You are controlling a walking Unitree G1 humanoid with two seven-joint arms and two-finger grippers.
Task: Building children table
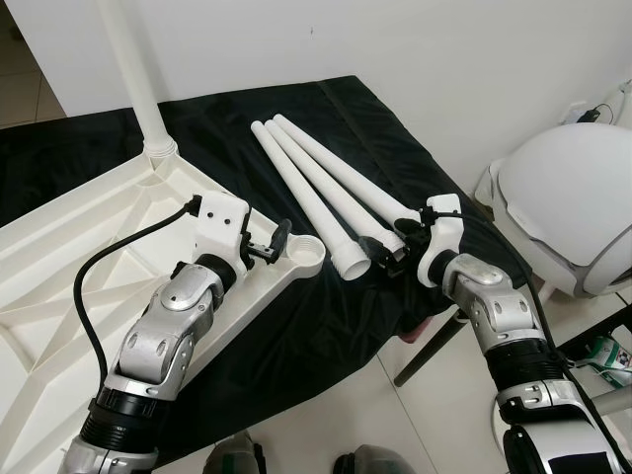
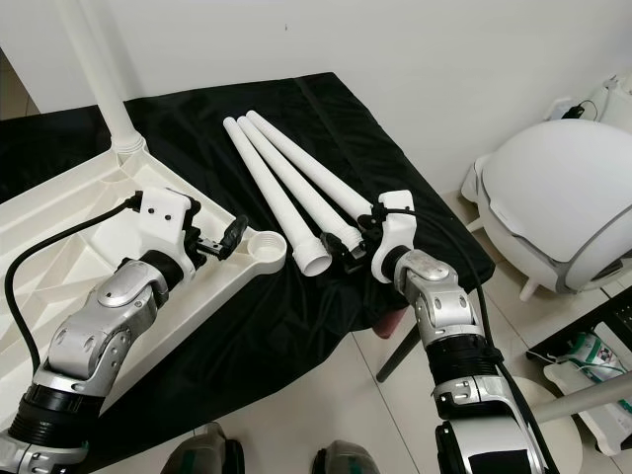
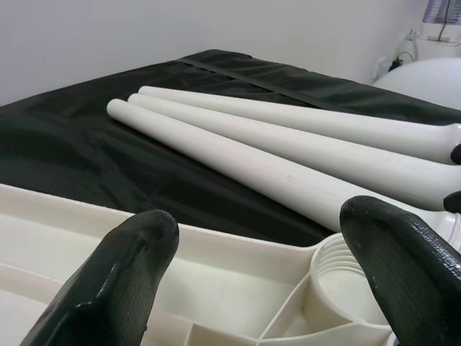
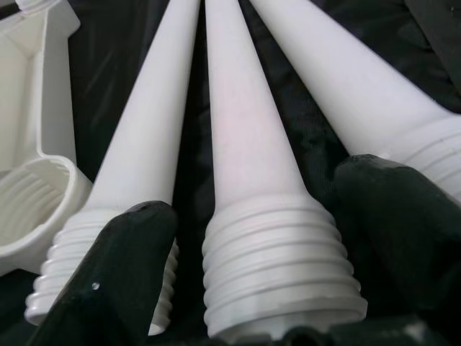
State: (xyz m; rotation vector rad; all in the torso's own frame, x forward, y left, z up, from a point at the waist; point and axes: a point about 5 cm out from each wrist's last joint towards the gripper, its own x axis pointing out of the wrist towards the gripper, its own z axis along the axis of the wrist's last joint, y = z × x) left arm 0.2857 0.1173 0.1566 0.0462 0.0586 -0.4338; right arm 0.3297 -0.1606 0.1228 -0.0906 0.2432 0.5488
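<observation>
**Children's table, upside down, three legs loose beside it**

The children's table top (image 1: 59,286) is white moulded plastic, lying underside up on a black cloth (image 1: 326,296) that covers the worktop. Ribs cross its underside, and a round threaded socket (image 1: 308,251) sits at its near corner. One white leg (image 1: 133,69) already stands upright in the far corner socket.

Just beside the table top, on the cloth, lie three loose legs (image 1: 316,178): smooth, tapered white tubes fanned out side by side, their wide threaded ends pointing toward the robot. No brand, label or writing can be read on any part.

The left gripper (image 1: 269,247) hovers over the table top's edge next to the near socket, fingers (image 3: 108,281) spread and holding nothing. The right gripper (image 1: 392,247) is at the legs' threaded ends, its fingers (image 4: 108,281) apart on either side of the middle leg (image 4: 277,259), not clamped on it.
</observation>
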